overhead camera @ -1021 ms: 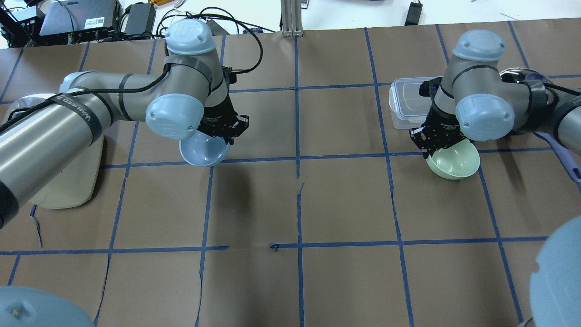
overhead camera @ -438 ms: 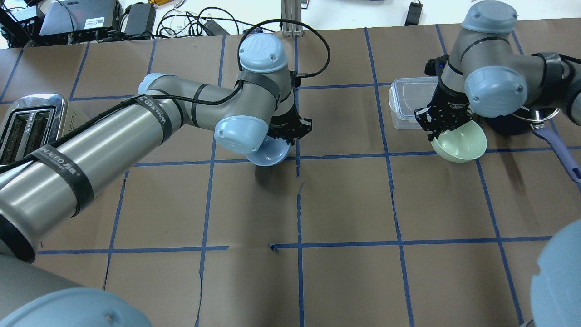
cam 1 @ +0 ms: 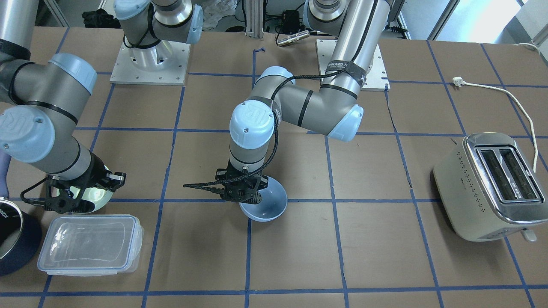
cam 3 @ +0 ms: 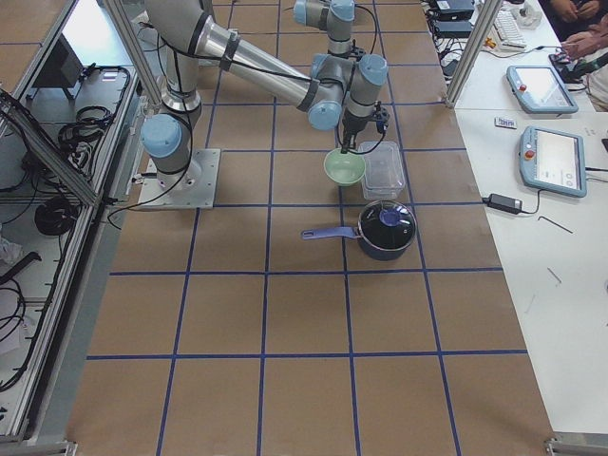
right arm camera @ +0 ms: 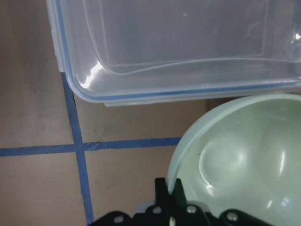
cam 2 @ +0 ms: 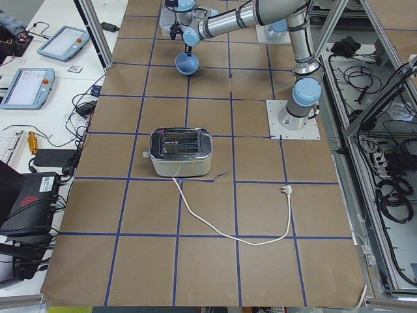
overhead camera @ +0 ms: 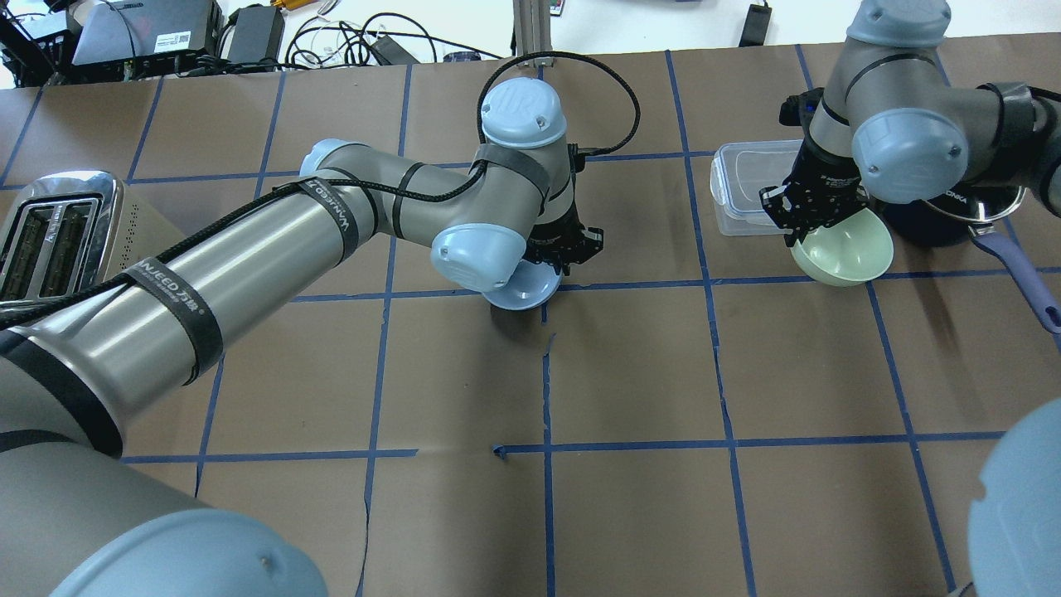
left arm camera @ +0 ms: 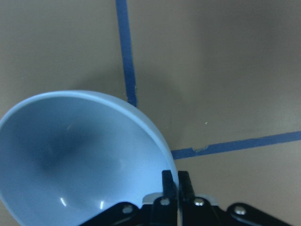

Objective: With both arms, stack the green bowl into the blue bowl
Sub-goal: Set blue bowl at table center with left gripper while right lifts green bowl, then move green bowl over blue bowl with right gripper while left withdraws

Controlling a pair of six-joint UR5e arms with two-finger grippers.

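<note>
A toaster (cam 1: 488, 186) stands at the right of the front view, its cord (cam 1: 513, 96) trailing upward. A clear container (cam 1: 90, 244) and a dark pot (cam 1: 30, 241) sit lower left.

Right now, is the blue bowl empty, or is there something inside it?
Empty. The blue bowl shows only its bare, smooth inside in the left wrist view; the front-facing view shows nothing in it either.

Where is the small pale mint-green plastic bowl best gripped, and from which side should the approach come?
Its thin rim, from above. The pale mint-green plastic bowl opens upward with smooth curved walls, so one finger goes inside and one outside. The right end effector pinches the rim that way.
</note>
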